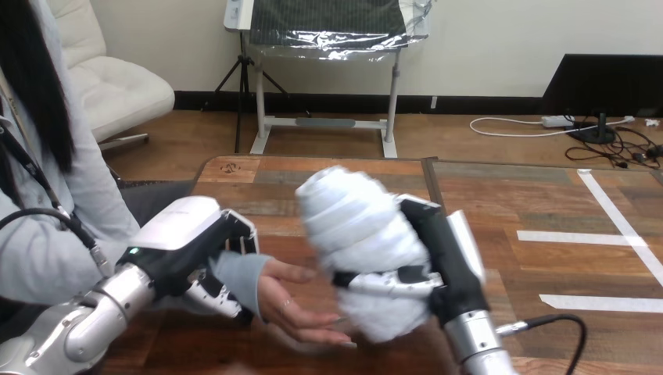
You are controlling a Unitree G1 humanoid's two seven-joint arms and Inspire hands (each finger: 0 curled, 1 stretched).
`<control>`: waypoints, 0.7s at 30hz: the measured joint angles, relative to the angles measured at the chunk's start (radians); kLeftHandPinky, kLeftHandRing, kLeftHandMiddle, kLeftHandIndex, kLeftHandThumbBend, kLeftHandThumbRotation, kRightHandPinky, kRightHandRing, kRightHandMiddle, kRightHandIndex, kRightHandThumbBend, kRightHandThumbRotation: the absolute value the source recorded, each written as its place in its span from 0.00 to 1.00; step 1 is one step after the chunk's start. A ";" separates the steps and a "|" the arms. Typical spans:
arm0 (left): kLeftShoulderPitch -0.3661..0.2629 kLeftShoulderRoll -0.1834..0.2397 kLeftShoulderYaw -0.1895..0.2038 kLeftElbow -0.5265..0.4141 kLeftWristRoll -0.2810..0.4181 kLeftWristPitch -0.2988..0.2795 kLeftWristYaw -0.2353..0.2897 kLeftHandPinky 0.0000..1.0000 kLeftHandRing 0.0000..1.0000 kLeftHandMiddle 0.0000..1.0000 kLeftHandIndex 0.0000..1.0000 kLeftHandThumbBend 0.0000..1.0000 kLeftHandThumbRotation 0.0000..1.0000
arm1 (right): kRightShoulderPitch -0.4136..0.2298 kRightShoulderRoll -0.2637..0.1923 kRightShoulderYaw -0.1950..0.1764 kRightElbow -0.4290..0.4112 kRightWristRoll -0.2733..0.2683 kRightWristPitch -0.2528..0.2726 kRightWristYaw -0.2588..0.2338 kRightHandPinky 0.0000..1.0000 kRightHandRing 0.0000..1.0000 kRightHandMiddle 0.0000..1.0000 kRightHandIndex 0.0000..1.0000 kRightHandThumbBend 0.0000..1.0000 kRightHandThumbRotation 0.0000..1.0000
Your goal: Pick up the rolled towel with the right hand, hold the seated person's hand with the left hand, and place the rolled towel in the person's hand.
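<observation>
Above wooden table (532, 195): right hand (447, 269) fingers round rolled towel (356, 226), left hand (184, 234) fingers round person's wrist (238, 273).

I take this for a lab or test space rather than a home. The brown wooden plank table (500, 195) in front of me has flat strips of white tape (582, 237) stuck on its right part, two running across and one slanting. A person (47, 242) sits at the table's left side, close beside my silver left arm (86, 324).
</observation>
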 measured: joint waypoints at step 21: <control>0.000 -0.010 0.009 -0.087 -0.045 0.001 -0.028 0.22 0.28 0.35 0.36 0.96 0.00 | 0.000 0.026 0.068 0.011 -0.053 -0.082 -0.052 0.27 0.33 0.41 0.40 0.80 0.00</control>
